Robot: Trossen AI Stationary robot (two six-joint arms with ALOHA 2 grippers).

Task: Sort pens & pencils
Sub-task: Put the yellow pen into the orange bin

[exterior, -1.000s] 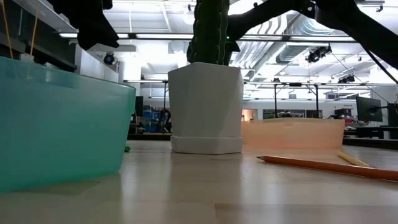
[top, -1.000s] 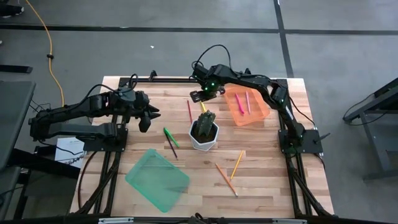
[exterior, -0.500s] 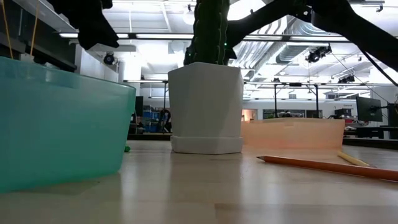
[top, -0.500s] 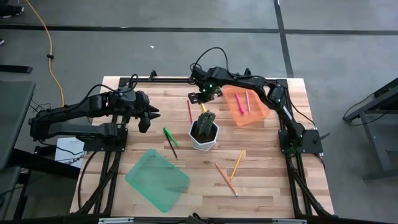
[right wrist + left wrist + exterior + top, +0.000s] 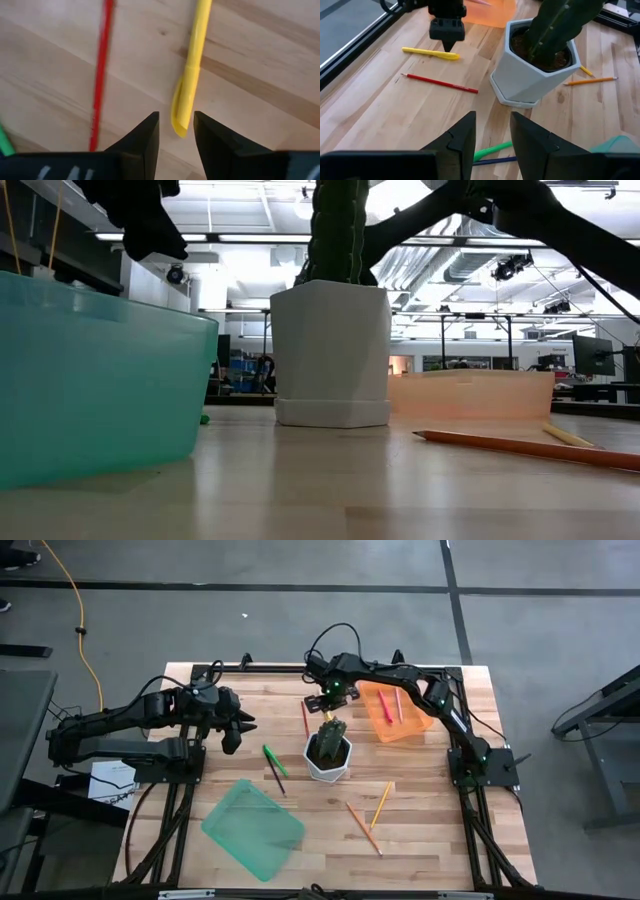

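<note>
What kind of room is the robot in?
Probably a big workshop or lab. The wooden table stands on a bare grey floor with a yellow cable trailing across it, and the low view shows pipes and ducts under a high ceiling behind the plant pot.

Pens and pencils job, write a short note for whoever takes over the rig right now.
Right gripper: open, over the yellow pen beside the red pencil, nothing held.
Left gripper: open, empty, waiting at table left.
Done: one pink pen in the orange tray, with another stick I cannot identify.
Left: green pen, dark pencil, red pencil, yellow pen, orange pencil, yellow pencil. Green tray holds nothing.
</note>
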